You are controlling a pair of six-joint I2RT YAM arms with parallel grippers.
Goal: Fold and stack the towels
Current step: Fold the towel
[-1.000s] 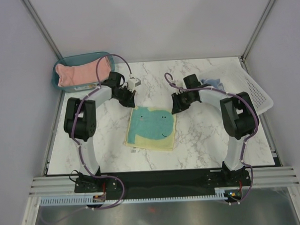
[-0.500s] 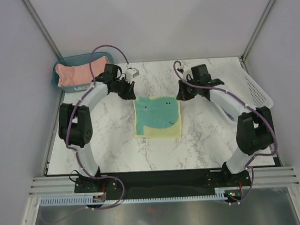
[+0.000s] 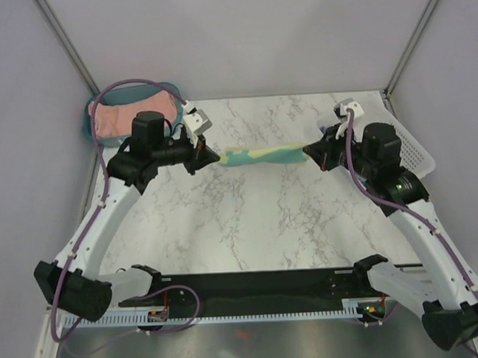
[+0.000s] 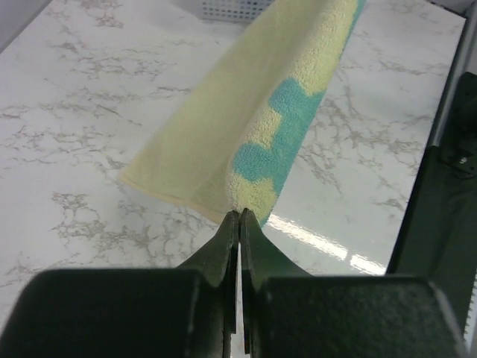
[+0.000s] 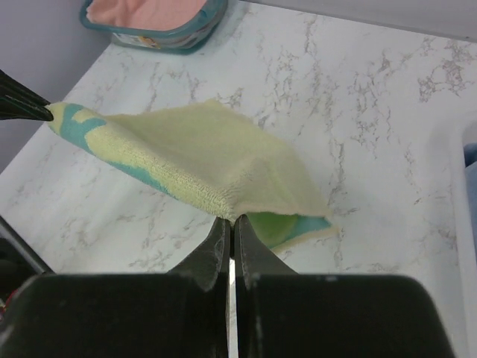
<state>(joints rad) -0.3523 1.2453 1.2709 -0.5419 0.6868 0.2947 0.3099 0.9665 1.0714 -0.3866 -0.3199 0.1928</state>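
Observation:
The pale yellow towel with teal whale print (image 3: pixel 262 155) hangs stretched in the air above the table's far half, held by two corners. My left gripper (image 3: pixel 216 157) is shut on its left corner (image 4: pixel 250 198). My right gripper (image 3: pixel 308 151) is shut on its right corner (image 5: pixel 231 203). Between them the towel (image 5: pixel 186 153) sags slightly, its free edge drooping toward the marble. The salmon-pink towel (image 3: pixel 125 116) lies bunched in the teal bin at the far left. A bit of the light blue towel (image 5: pixel 470 156) shows at the right edge of the right wrist view.
The teal plastic bin (image 3: pixel 91 126) sits at the table's far left corner. The white perforated basket (image 3: pixel 416 151) stands at the far right, partly behind my right arm. Grey walls enclose the marble table (image 3: pixel 249 226) on three sides.
Both arms have lifted the whale towel off the table and pulled its corners apart, from flat to a stretched hanging band. The right gripper closed on its corner.

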